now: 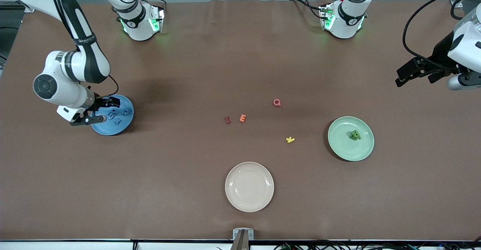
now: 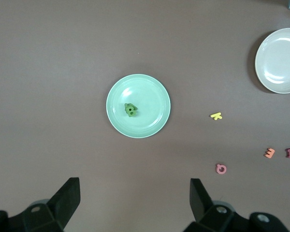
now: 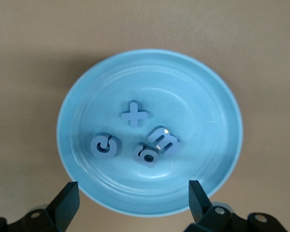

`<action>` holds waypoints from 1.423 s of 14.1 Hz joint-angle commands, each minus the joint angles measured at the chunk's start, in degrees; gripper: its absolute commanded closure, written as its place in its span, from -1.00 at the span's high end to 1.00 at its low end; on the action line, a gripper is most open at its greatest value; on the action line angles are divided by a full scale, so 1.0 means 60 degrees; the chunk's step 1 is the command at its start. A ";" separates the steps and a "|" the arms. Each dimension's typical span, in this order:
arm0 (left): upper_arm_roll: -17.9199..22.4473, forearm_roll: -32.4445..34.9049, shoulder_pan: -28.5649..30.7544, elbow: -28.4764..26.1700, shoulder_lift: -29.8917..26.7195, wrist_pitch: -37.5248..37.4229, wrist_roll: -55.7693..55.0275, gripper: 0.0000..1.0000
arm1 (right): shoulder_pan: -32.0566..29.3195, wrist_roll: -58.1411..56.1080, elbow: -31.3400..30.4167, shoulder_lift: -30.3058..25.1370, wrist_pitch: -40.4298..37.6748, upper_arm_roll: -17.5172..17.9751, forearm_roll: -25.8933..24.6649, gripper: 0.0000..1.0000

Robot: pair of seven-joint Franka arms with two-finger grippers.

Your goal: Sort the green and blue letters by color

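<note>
- Three plates stand on the brown table [image 1: 240,54]: one blue plate [image 1: 126,124] at the right arm's end, one green plate [image 1: 344,146] toward the left arm's end, and one cream plate [image 1: 249,186] nearest the front camera.
- Four blue letters [image 3: 134,114] lie in the blue plate: a plus-shaped piece, a C [image 3: 105,146], an O [image 3: 146,154] and an M [image 3: 163,140]. The O and M touch; the other two lie apart.
- The green letters [image 1: 354,135] sit as one small clump in the green plate, near its middle; how many pieces the clump holds I cannot tell.
- Four other letters lie on the bare table between the plates: one pink Q [image 1: 277,102], one orange E [image 1: 243,118], one dark red I [image 1: 227,120] and one yellow letter [image 1: 290,140].
- The right gripper [image 1: 98,111] hangs low over the blue plate's edge, fingers spread wide, holding nothing.
- The left gripper [image 1: 409,73] waits high over the left arm's end of the table, fingers wide apart and empty; its wrist view looks down on the green plate.
</note>
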 commanded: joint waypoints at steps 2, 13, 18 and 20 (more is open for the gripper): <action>-0.0028 -0.0099 0.0052 0.0166 -0.0010 -0.0179 0.0215 1.00 | -0.0207 0.0081 0.2708 -0.0233 -0.3083 0.0149 -0.0073 1.00; -0.0189 -0.0143 0.0154 0.0137 -0.0230 -0.0647 0.0288 1.00 | -0.0206 0.1473 0.7445 0.0279 -0.6811 0.0178 -0.0103 1.00; -0.0218 -0.0055 0.0125 0.0167 -0.0157 -0.0546 0.0259 1.00 | -0.0192 0.1517 0.7403 0.0250 -0.7001 0.0163 -0.0044 1.00; -0.0233 -0.0070 0.0140 0.0181 -0.0157 -0.0546 0.0273 1.00 | -0.0206 0.1531 0.7344 0.0236 -0.7425 0.0193 0.0174 1.00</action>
